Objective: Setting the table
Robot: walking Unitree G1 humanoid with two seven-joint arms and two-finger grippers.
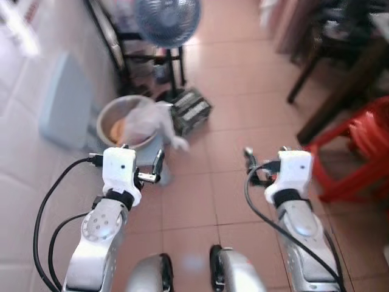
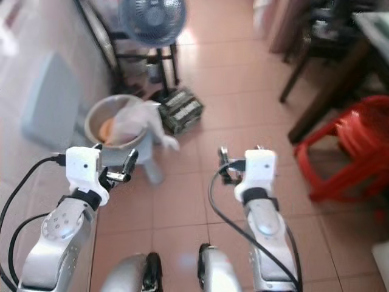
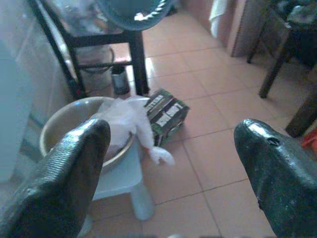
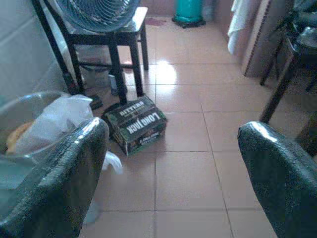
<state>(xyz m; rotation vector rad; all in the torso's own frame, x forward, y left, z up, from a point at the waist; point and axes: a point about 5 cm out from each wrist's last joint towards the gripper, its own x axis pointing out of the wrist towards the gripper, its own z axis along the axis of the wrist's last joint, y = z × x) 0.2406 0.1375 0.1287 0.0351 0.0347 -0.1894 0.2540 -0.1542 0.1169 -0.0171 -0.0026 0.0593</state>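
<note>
Both arms are raised in front of me over a terracotta tile floor. My left gripper (image 1: 143, 159) is open and holds nothing; its two black fingers (image 3: 74, 163) frame the floor in the left wrist view. My right gripper (image 1: 266, 155) is open and holds nothing as well, its fingers (image 4: 277, 163) spread wide. A dark wooden table (image 1: 358, 58) stands at the far right, blurred. No tableware can be made out.
A beige basin (image 1: 115, 118) with a white plastic bag (image 1: 149, 121) rests on a pale blue stool ahead left. Past it lie a dark carton (image 1: 191, 109), a black stand (image 1: 152, 58) and a fan (image 1: 167, 18). A red plastic stool (image 1: 358, 146) stands at right.
</note>
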